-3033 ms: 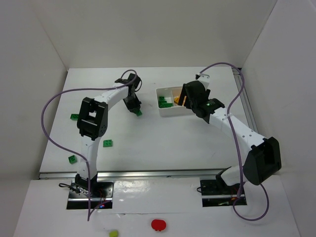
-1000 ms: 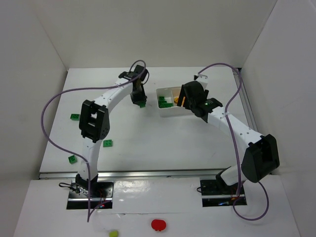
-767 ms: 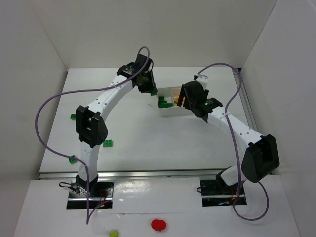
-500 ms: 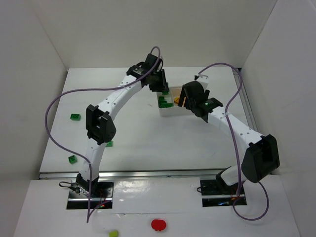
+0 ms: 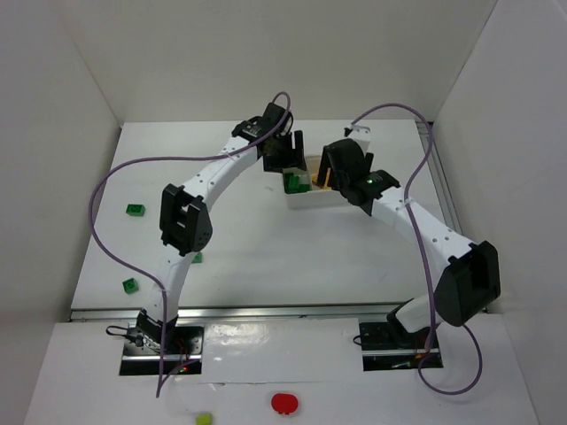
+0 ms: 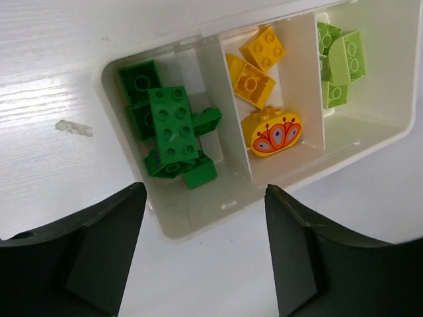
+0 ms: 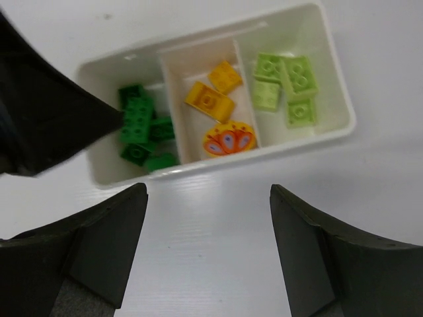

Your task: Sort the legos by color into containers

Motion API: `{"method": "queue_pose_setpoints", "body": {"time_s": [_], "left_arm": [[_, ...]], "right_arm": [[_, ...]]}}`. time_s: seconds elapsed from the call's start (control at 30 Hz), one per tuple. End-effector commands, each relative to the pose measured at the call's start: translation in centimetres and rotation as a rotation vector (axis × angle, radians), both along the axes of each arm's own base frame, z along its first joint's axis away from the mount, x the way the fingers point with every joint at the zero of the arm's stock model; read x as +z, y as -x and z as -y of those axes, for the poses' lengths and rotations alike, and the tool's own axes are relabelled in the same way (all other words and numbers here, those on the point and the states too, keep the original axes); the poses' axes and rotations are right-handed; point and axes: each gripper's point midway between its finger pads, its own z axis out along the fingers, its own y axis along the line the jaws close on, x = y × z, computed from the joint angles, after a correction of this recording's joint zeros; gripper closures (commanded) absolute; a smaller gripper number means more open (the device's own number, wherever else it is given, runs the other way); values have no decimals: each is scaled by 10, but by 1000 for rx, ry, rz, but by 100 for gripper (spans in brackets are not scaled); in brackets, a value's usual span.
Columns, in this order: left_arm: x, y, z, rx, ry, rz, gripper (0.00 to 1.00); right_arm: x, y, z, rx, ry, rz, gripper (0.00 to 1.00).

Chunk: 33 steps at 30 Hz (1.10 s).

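Note:
The white tray [image 6: 198,221] has three compartments side by side. Dark green legos [image 6: 173,129] fill the left one, orange legos [image 6: 254,82] the middle one and pale green legos [image 6: 340,63] the right one. My left gripper [image 6: 205,264] hangs open over the tray's near left edge, holding nothing; from above the left gripper [image 5: 291,168] covers that end. My right gripper [image 7: 208,257] is open and empty over bare table, just short of the tray [image 7: 218,162]. Three dark green legos lie loose on the left of the table [image 5: 135,210], [image 5: 130,284], [image 5: 197,258].
An orange oval piece with a painted pattern [image 6: 272,134] lies in the middle compartment. A red round object [image 5: 284,403] and a small yellow-green piece [image 5: 204,418] sit on the front ledge. White walls close in the table on three sides.
My left arm swung right from the table to above the tray and its gripper opened; the dark green brick it carried now lies in the left compartment. The right arm barely moved.

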Motion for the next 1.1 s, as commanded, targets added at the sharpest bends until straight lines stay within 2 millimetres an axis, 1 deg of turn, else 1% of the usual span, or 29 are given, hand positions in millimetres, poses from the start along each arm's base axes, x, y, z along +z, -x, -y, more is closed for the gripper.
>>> {"method": "queue_pose_setpoints", "body": {"time_s": [0.0, 0.03, 0.07, 0.1, 0.13, 0.17, 0.2, 0.23, 0.27, 0.33, 0.37, 0.4, 0.43, 0.47, 0.5, 0.57, 0.6, 0.67, 0.7, 0.73, 0.77, 0.8, 0.83, 0.87, 0.9, 0.97, 1.0, 1.03, 1.07], "left_arm": [[81, 5, -24, 12, 17, 163, 18], [73, 3, -45, 53, -13, 145, 18], [71, 5, -61, 83, -35, 134, 18], [84, 1, -92, 148, -45, 157, 18], [84, 2, -110, 194, -51, 145, 18], [62, 9, -130, 221, -82, 87, 18], [57, 13, -151, 267, -97, 64, 18], [64, 19, -170, 301, -95, 69, 18], [47, 23, -203, 365, -118, 19, 18], [37, 31, -239, 451, -133, -22, 19], [37, 35, -269, 526, -131, -42, 21], [27, 42, -285, 570, -146, -72, 21], [23, 49, -296, 594, -152, -93, 21], [20, 54, -317, 672, -158, -114, 21], [17, 64, -325, 712, -170, -136, 21], [13, 73, -337, 753, -177, -149, 21], [12, 77, -338, 769, -178, -153, 21], [8, 86, -342, 779, -182, -169, 21], [8, 86, -350, 809, -176, -172, 21], [4, 88, -350, 808, -180, -184, 21], [-2, 95, -357, 844, -189, -213, 21], [-1, 98, -363, 886, -192, -210, 21], [-11, 102, -370, 916, -203, -224, 19], [-11, 105, -372, 933, -206, -216, 19], [-16, 109, -378, 959, -215, -230, 18], [-31, 112, -386, 1007, -238, -268, 17], [-44, 114, -390, 1023, -250, -323, 17], [-49, 114, -396, 1061, -260, -342, 17], [-56, 121, -397, 1078, -284, -385, 17]], "right_arm": [[38, -15, -49, 140, 4, 83, 18], [24, -23, -58, 164, 19, 48, 18], [26, -29, -67, 185, 2, 47, 18], [22, -31, -82, 238, -32, 30, 17], [16, -34, -90, 261, -42, 13, 17], [10, -42, -100, 280, -55, 9, 17], [5, -44, -106, 297, -62, -5, 17], [3, -46, -117, 335, -89, -14, 16], [-13, -50, -122, 342, -81, -44, 16], [-16, -55, -133, 371, -97, -62, 16], [-19, -57, -137, 386, -92, -68, 16], [-31, -59, -141, 397, -91, -92, 16], [-31, -62, -145, 414, -91, -91, 16], [-34, -61, -153, 453, -106, -105, 16], [-48, -63, -159, 464, -106, -132, 16], [-53, -65, -173, 512, -138, -157, 16], [-68, -67, -178, 525, -141, -187, 16], [-69, -69, -193, 558, -158, -192, 16], [-82, -70, -201, 582, -171, -221, 16], [-87, -68, -209, 601, -176, -238, 16], [-76, -69, -223, 638, -200, -228, 16], [-78, -72, -227, 651, -197, -232, 16], [-92, -70, -237, 662, -187, -261, 16], [-78, -72, -247, 690, -189, -243, 16], [-78, -68, -256, 701, -181, -245, 16], [-70, -68, -259, 700, -160, -222, 16], [-63, -72, -255, 678, -149, -193, 16], [-42, -68, -255, 679, -153, -148, 15], [-41, -68, -248, 653, -138, -131, 15]]}}
